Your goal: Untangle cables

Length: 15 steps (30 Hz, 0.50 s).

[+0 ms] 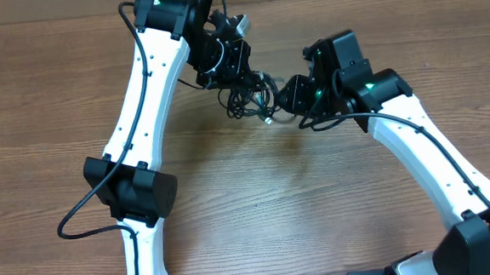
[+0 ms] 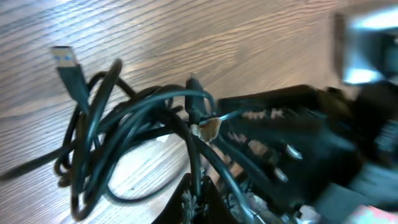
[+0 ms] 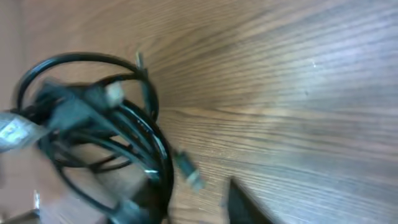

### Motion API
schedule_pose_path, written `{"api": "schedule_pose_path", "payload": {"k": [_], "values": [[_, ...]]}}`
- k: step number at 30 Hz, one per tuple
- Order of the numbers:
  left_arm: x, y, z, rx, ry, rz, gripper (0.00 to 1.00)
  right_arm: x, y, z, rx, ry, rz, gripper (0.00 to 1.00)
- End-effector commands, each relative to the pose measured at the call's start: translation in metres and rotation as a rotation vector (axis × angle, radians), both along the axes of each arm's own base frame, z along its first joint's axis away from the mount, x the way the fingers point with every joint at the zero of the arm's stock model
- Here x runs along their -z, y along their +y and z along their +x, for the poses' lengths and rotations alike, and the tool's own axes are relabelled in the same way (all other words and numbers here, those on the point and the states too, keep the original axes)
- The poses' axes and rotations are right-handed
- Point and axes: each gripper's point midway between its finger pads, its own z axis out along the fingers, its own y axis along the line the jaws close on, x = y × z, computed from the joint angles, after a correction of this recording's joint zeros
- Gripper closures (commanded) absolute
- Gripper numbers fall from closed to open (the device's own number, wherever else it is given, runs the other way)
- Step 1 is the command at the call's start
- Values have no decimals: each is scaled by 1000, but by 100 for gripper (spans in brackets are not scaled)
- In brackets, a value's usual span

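A tangle of black cables (image 1: 247, 95) hangs above the wooden table at the back centre. My left gripper (image 1: 234, 70) is at its left edge, shut on one black cable strand that runs up between the jaws (image 2: 194, 198). In the left wrist view, the loops (image 2: 118, 137) spread left, with a blue USB plug (image 2: 67, 60) sticking up. My right gripper (image 1: 288, 95) is at the tangle's right edge. Its fingers (image 3: 198, 208) are apart, with the cable bundle (image 3: 134, 140) against the left finger and a small loose plug (image 3: 186, 171) between them. Both wrist views are blurred.
The wooden table (image 1: 283, 195) is below the tangle. In the left wrist view the right gripper's black body (image 2: 298, 149) is close beside the cables. The two arms meet over the back centre of the table.
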Motion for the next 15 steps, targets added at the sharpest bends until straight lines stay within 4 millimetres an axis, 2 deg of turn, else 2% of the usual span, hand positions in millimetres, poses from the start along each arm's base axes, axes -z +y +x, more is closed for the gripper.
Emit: {"api": "schedule_pose_path", "payload": {"k": [1, 5, 6, 8, 10, 14, 15], "values": [[-14, 8, 4, -5, -43, -30, 96, 35, -16, 4, 47, 61, -109, 96], [11, 61, 26, -145, -83, 247, 96, 42, -31, 8, 139, 77, -167, 96], [18, 81, 31, -231, -78, 364, 96, 40, -35, 10, 167, 74, -178, 96], [24, 108, 35, -328, -85, 507, 95, 33, -35, 12, 173, 55, -177, 96], [25, 117, 37, -345, -96, 556, 92, 23, -33, 15, 171, 36, -160, 96], [24, 116, 38, -346, -101, 550, 85, -29, -3, 18, 48, -50, -2, 96], [24, 116, 38, -346, -101, 550, 78, -39, 4, 17, 11, -65, 30, 96]]}}
